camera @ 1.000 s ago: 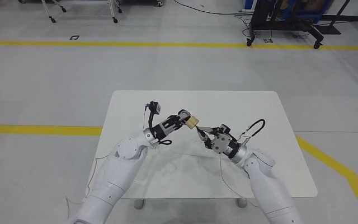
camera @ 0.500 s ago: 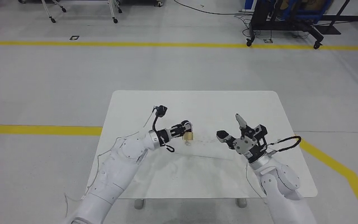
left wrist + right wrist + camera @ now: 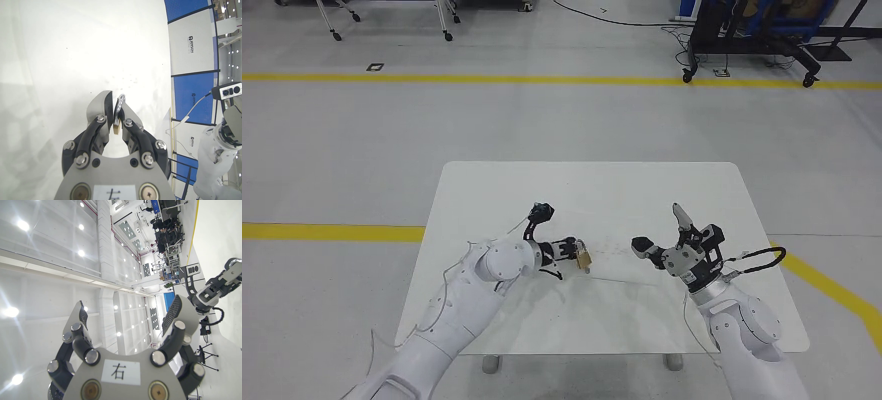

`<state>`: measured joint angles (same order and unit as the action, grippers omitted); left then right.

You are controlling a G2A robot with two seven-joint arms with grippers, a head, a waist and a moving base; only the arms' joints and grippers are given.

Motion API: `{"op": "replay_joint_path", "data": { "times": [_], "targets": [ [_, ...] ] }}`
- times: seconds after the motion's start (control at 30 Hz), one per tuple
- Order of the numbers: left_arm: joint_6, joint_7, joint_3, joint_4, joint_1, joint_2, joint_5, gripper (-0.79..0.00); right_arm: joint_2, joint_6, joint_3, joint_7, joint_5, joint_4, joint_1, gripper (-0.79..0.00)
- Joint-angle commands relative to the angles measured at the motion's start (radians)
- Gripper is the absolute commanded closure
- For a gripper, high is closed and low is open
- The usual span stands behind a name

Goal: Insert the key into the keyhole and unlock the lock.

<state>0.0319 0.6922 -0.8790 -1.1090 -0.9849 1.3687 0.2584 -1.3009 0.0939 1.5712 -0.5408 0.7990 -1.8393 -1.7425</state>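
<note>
Begin at the left fingers [image 3: 105, 108]: pressed together, pinching the lock [image 3: 116, 129] by its thin silver upper part, brass body hanging free behind the pads. That silver part looks to be the shackle; a key's small silver head sticks out of the opposite end of the brass body.

From above, find the lock low over the surface [image 3: 672, 185], near its middle and tilted. Touching with a corner or just clear of it: cannot tell.

Farther out, see the right fingers [image 3: 171, 313] spread wide, holding nothing, raised off the surface and turned upward, well apart from the lock.

Judging by this, most likely a setting-down of the lock. To do it well:

- Hold the pinch firm through the descent; with such a narrow purchase, expect the brass body to swing.
- Level the lock first, then bring the brass body down flat rather than on an edge, to avoid a topple or a slide at release.
- Loosen the pinch slowly, and only once resting.
- Draw back straight along the fingers' own line, clear of the silver part, to avoid snagging and dragging it.
- Leave the right fingers wide and off to the side, out of the way.

With a key turn left to do instead, present the keyhole toward the right side and take the brass body, not the thin silver part, for less twisting.
</note>
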Motion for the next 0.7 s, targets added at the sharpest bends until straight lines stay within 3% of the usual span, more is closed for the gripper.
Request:
{"op": "replay_joint_path", "data": {
  "times": [0.0, 0.2, 0.37, 0.47, 0.67],
  "targets": [
    [0.002, -0.002, 0.0, 0.007, 0.004, 0.001, 0.001, -0.785, 0.0, 0.0, 0.0, 0.0, 0.0, 0.0, 0.0, -0.785],
    [0.006, -0.002, -0.022, 0.02, 0.011, 0.002, -0.044, -0.785, 0.0, 0.0, 0.0, 0.0, 0.0, 0.0, 0.0, -0.785],
    [0.064, -0.044, -0.085, 0.001, 0.008, -0.005, -0.116, -0.785, 0.0, -0.008, -0.006, 0.004, -0.012, 0.003, 0.005, -0.785],
    [0.108, -0.13, -0.11, -0.045, -0.011, -0.016, -0.041, -0.785, 0.0, -0.121, -0.01, 0.019, -0.088, 0.013, 0.015, -0.785],
    [0.137, -0.341, -0.171, -0.219, -0.105, -0.045, 0.18, -0.785, 0.0, -0.227, 0.086, 0.019, 0.044, 0.026, 0.005, -0.785]
  ]
}}
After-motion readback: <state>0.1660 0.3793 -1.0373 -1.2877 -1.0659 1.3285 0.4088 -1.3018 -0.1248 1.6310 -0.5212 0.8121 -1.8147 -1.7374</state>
